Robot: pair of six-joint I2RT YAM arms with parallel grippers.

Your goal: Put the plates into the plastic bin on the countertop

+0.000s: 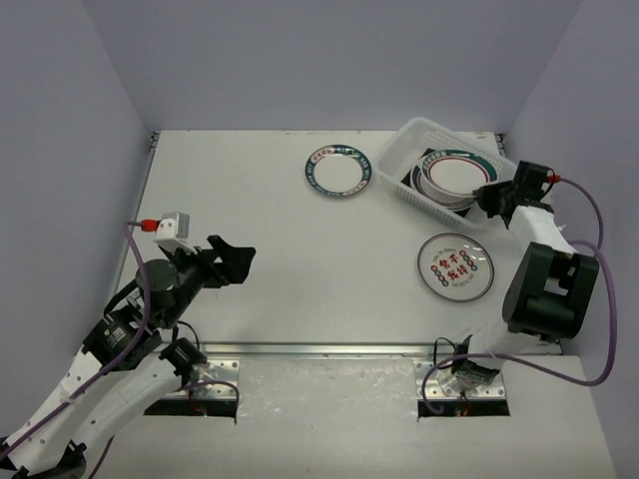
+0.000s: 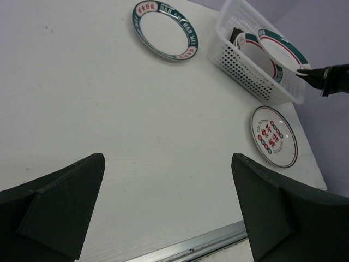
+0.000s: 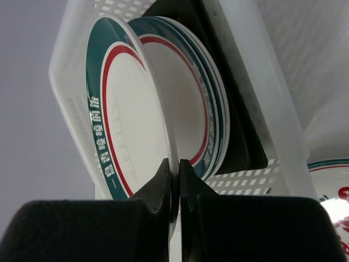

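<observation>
The plastic bin stands at the far right of the countertop; it holds a stack of round plates over a dark square one. My right gripper is shut on the rim of a teal-and-red ringed plate, held tilted over the bin's near side. Two round plates lie on the countertop: one with a teal rim left of the bin, one with red characters in front of it. My left gripper is open and empty at the near left.
Grey walls enclose the countertop on the left, back and right. A metal strip runs along its front edge. The right arm's body stands beside the red-character plate. In the left wrist view the teal-rimmed plate and bin lie far ahead.
</observation>
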